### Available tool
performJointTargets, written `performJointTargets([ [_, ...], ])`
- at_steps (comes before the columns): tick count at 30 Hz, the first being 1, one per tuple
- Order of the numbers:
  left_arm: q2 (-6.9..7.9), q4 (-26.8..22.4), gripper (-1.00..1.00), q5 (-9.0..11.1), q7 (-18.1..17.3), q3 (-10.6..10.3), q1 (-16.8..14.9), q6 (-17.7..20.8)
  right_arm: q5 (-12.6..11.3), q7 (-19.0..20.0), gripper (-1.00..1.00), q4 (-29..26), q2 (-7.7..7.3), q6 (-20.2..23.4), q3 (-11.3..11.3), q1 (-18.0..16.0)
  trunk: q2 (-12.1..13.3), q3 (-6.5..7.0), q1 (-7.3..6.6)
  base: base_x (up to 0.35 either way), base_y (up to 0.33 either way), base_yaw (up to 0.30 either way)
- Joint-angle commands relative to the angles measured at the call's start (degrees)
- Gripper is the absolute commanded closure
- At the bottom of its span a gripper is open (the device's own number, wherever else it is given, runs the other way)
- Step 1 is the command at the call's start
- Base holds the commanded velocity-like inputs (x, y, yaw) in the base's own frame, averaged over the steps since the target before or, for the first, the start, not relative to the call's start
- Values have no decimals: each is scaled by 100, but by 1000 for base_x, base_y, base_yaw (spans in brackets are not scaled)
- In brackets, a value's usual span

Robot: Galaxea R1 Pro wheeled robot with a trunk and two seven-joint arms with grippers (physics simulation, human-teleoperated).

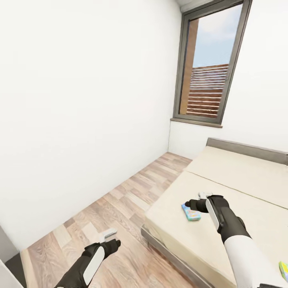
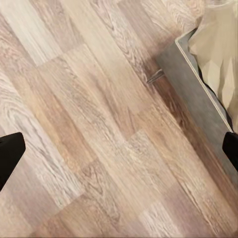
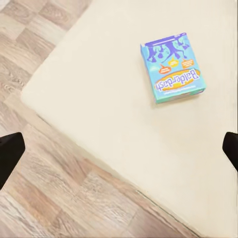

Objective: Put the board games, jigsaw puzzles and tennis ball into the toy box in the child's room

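Right pincer [image 1: 203, 196] hangs over the bed [image 1: 240, 176] — jaws wide, empty. Blue game [image 3: 173, 67] flat on mattress. Left pincer [image 1: 109, 234] over floor [image 2: 99, 124] — spread, empty.

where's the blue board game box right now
The flat blue board game box lies on the beige mattress of the bed near its left front corner, just under the right gripper, which hovers above it open.
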Motion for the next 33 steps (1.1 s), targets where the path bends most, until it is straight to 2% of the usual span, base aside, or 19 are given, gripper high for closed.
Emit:
performJointTargets([
  [1,4,10,-100,60,49,-21,-9,10,2,12,-100,38,-1,19,-35,-26,-4,-7,2,185,147,-252],
  [3,3,46,-100,94,46,-6,-22,9,5,-23,-100,266,-12,-10,-183,-159,-4,-7,2,121,96,-250],
  [4,11,72,-100,364,72,149,-19,11,10,-57,-100,697,-34,-98,-437,-375,-4,-7,2,31,25,-269],
  [6,28,71,-100,527,103,280,-12,43,10,-68,-100,870,-39,-199,-522,-456,-4,-7,2,15,12,-277],
  [9,65,53,-100,608,71,338,3,41,6,-72,-100,941,-18,-237,-557,-482,-4,-7,2,4,3,-284],
  [17,111,41,-100,615,62,350,16,27,3,-46,-100,955,-6,-247,-563,-479,-4,-7,2,75,125,-254],
  [26,116,41,-100,599,94,351,26,31,3,32,-100,930,-15,-359,-521,-450,-4,-7,2,265,228,-34],
  [33,116,15,-100,546,125,289,27,61,38,-125,-100,1003,9,-343,-548,-472,-4,-7,2,330,93,-1],
])
